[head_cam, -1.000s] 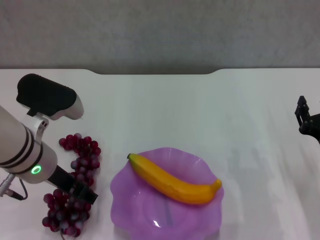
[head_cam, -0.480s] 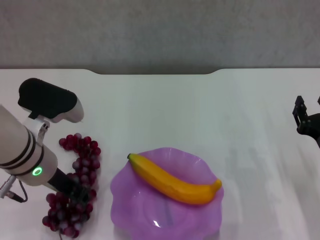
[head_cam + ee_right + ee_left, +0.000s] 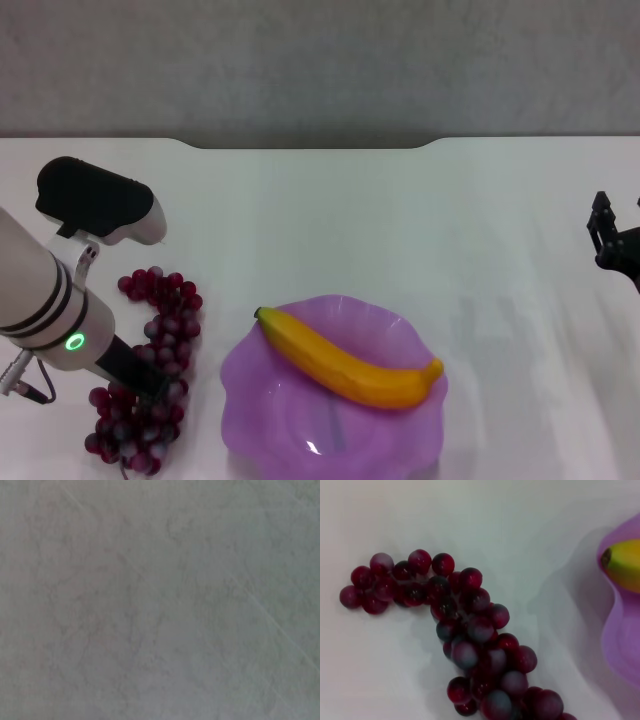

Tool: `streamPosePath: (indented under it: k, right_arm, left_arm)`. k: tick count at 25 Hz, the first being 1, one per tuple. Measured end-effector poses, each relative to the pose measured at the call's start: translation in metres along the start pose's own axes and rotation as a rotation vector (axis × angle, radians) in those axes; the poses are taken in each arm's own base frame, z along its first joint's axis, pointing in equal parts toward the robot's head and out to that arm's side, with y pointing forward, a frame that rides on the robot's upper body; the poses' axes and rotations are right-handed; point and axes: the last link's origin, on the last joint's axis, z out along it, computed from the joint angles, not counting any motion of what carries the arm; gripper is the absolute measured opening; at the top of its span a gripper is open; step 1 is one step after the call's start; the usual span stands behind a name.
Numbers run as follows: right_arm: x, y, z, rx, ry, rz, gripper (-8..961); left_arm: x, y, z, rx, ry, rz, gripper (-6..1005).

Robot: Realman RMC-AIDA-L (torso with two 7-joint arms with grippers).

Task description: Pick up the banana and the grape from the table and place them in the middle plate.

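Little has shifted over the last second: the left gripper [image 3: 150,378] has edged slightly toward the near end of the grape [image 3: 150,362] and now sits down among the berries, while the right gripper [image 3: 612,232] has barely drifted at the right edge of the head view. Nothing else has moved.

One banana [image 3: 350,360] lies across the middle plate [image 3: 262,408], stem tip over the plate's far left rim and the other end reaching the right rim. One plate is in view, translucent purple with a wavy edge, resting on the tabletop [image 3: 400,230] near the front.

One bunch of grapes lies on the tabletop just left of the plate, apart from it, running from the far side toward the near edge. The left wrist view shows the same bunch [image 3: 470,635] curving across the white surface, with the plate's rim [image 3: 615,640] and the banana's stem end [image 3: 622,565] at one side.

Two arms are visible. The left arm comes in from the left, its dark end over the lower half of the bunch; whether its jaws are spread or pinching berries I cannot tell. The right gripper hangs well away from plate and fruit, its jaws spread with nothing between them. The right wrist view shows only a plain grey surface.
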Motion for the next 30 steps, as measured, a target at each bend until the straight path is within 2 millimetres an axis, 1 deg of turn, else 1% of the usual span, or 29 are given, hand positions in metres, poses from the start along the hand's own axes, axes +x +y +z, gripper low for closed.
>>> streamPosePath:
  k: [2,8,14,16,19,21,24,27,30]
  right_arm:
    - [0.000,0.000,0.000,0.000,0.000,0.000,520]
    - [0.000,0.000,-0.001,0.001,0.001,0.000,520]
    - [0.001,-0.001,-0.001,0.002,0.003,0.000,521]
    - [0.001,-0.001,-0.001,0.002,0.003,0.001,521]
    - [0.001,-0.001,-0.001,0.003,0.003,0.001,521]
    - [0.001,-0.001,-0.001,0.003,0.003,0.001,521]
    - [0.001,-0.001,-0.001,0.003,0.004,0.001,521]
    - [0.001,0.000,-0.001,0.003,0.003,0.003,521]
    - [0.001,0.000,-0.001,0.002,0.001,0.004,521]
  left_arm:
    - [0.001,0.000,-0.001,0.000,0.006,0.003,171]
    - [0.005,-0.002,-0.008,0.015,0.091,0.003,157]
    - [0.006,-0.006,-0.026,0.056,0.213,0.006,151]
    - [0.006,-0.010,-0.031,0.091,0.244,0.009,150]
    - [0.002,-0.022,-0.037,0.160,0.268,-0.005,148]
    - [-0.001,-0.029,-0.045,0.190,0.302,-0.022,146]
    - [-0.003,-0.040,-0.064,0.221,0.388,-0.051,144]
    - [-0.005,-0.046,-0.079,0.252,0.464,-0.059,140]
    - [-0.002,-0.046,-0.094,0.276,0.547,-0.055,136]
